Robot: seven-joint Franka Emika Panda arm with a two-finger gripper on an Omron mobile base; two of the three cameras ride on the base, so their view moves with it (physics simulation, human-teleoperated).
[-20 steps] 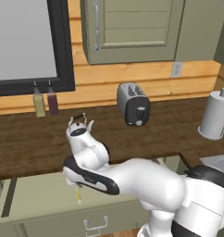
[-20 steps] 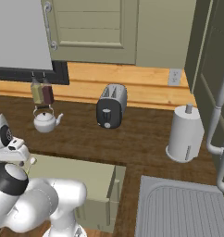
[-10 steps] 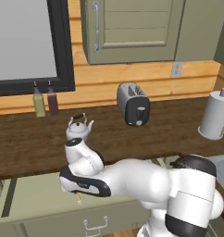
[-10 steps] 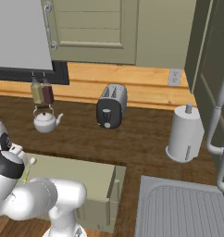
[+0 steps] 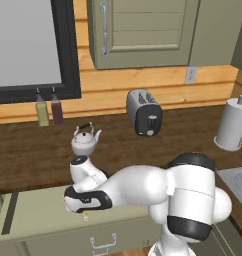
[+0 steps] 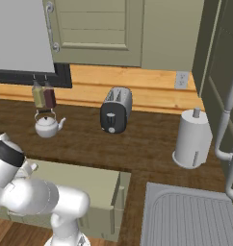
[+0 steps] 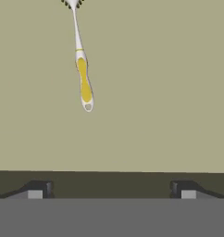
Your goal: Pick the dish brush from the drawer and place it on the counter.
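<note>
Claw [image 7: 111, 190] first: in the hand view its two dark tips stand as wide apart as they go, with nothing between them, looking down on the pale floor of the drawer [image 7: 169, 92]. The dish brush [image 7: 83, 69] lies flat on that floor, ahead of the claw and off toward the left tip's side, well clear of both tips. Its long axis runs nearly straight away from the claw, the yellow handle's end nearest and the white bristled head far off at the top edge of the view (partly cut off there). By my reading, the coming move turns on this: the claw must go forward and a little to the left, then come down over the handle, which lies crosswise to the line between the tips, so little turning looks needed.

From the left base view, going left to right: two bottles [image 5: 48, 107] stand against the wall, a kettle [image 5: 85, 141] sits on the worktop [image 5: 23, 160] just behind the open drawer, then a toaster [image 5: 144, 111], then a paper towel roll [image 5: 234, 124] at the far right. The arm's hand hangs low over the drawer, and a sliver of yellow below it is likely the brush.

Nothing else lies in the drawer near the brush, so the reach looks unobstructed. For the set-down, the kettle is the nearest thing to avoid (bare wood lies on either side of it).
</note>
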